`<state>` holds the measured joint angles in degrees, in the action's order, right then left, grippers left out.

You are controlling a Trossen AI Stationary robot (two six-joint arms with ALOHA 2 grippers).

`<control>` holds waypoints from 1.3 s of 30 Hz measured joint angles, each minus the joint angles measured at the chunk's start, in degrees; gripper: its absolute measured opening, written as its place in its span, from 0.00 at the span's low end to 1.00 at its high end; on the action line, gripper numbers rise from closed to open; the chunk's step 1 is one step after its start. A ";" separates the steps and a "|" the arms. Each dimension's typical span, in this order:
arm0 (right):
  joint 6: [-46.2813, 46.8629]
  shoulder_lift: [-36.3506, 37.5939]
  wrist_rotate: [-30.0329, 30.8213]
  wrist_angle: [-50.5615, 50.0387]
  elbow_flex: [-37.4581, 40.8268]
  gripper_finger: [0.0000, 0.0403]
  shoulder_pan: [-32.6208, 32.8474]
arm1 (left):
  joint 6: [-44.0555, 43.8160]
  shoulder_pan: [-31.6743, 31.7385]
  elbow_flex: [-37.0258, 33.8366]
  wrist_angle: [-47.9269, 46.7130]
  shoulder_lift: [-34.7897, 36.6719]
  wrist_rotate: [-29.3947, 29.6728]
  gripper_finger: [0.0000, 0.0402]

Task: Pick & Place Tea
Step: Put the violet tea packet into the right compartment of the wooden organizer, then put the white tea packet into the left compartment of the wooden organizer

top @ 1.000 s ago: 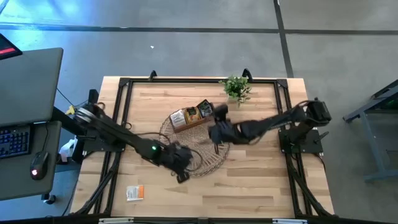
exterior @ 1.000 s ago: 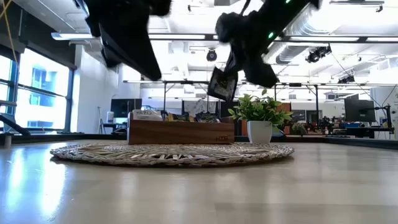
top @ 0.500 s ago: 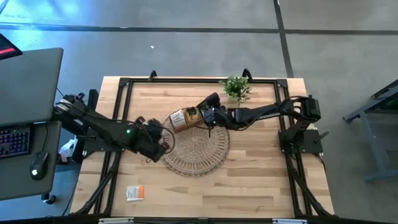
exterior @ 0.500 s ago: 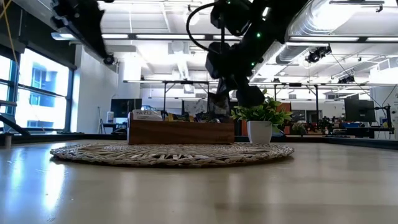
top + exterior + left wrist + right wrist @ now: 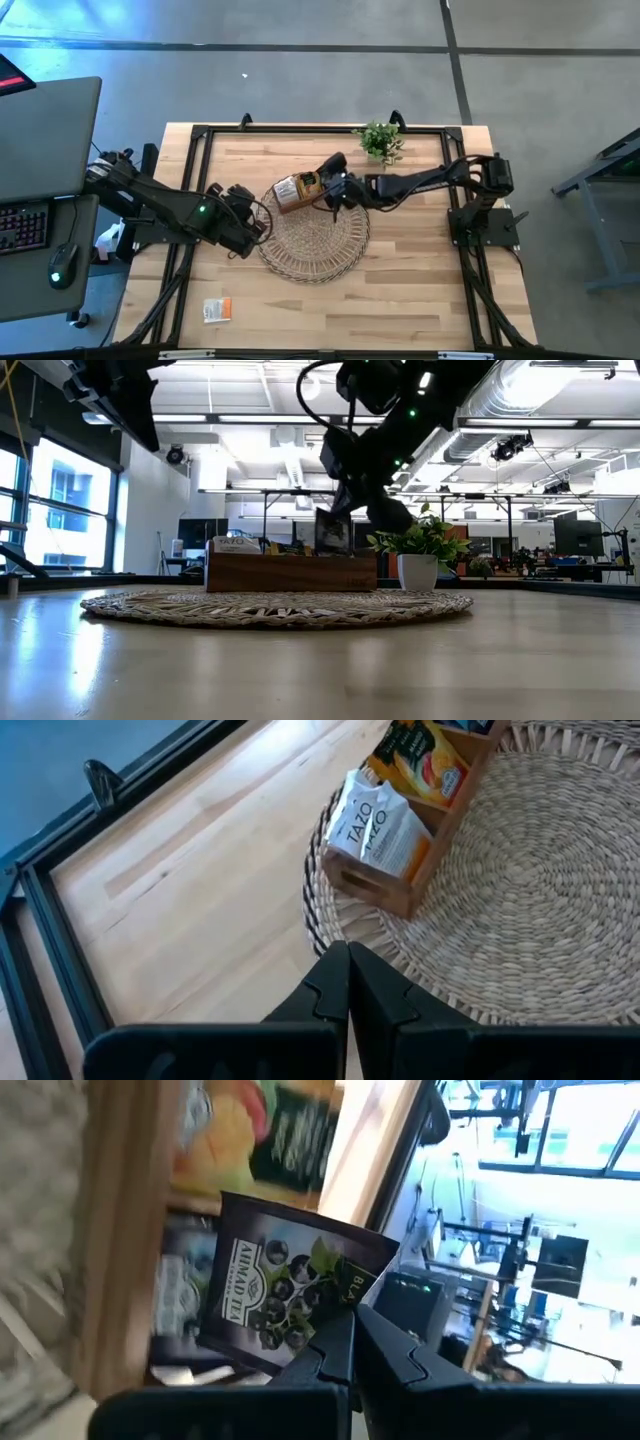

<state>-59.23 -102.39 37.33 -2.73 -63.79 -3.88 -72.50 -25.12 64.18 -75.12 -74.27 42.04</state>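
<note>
A brown wooden tray [image 5: 305, 190] stands on the far part of the round woven mat [image 5: 315, 240]. In it stand tea packets: a white one [image 5: 385, 825], an orange one [image 5: 420, 760] and others. My right gripper [image 5: 335, 195] hangs over the tray's right part, shut on a dark tea packet [image 5: 332, 532] printed with berries [image 5: 285, 1295]. My left gripper [image 5: 252, 228] is shut and holds nothing. It hovers above the mat's left edge, pointing slantwise down toward the tray [image 5: 400, 885]. One white-and-orange packet [image 5: 217, 310] lies flat near the table's near left corner. My right gripper pinches the dark packet between its two fingers at one edge [image 5: 325, 1308], close to a corner. The fingers come slanting down from the table's right side. The packet hangs upright below them, its lower edge about level with the tray's top rim [image 5: 300, 556]. Whether it touches the tray I cannot tell.
A small green plant in a white pot [image 5: 380, 142] stands at the far edge, just right of the tray. A black frame [image 5: 200, 150] runs around the tabletop. Bare wood lies in front of the mat [image 5: 350, 310].
My right gripper has carried the dark packet from above the mat's right part toward the far left, over the tray, and lower; the packet has turned from tilted to upright. My left gripper, still shut, has drawn back from the mat's near part toward the left edge, rising and turning.
</note>
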 joint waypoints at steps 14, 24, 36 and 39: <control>-1.21 -0.02 -3.37 -5.14 0.00 0.06 -0.24 | -0.27 0.00 0.00 0.03 -0.01 -1.09 0.00; 3.65 -0.03 -2.41 -4.90 0.00 0.27 -0.27 | -1.32 -0.02 0.00 -0.05 -0.01 -4.50 0.00; 27.59 0.04 -4.84 4.41 0.00 0.34 6.08 | -4.36 -14.01 -0.06 2.27 -0.01 -14.49 0.00; 35.72 0.04 -20.89 4.50 0.00 0.34 7.96 | -4.96 -20.09 -1.81 6.51 -0.02 -19.62 0.00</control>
<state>-23.51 -102.35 16.44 1.77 -63.79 4.08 -77.46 -45.21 62.38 -68.61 -74.29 22.42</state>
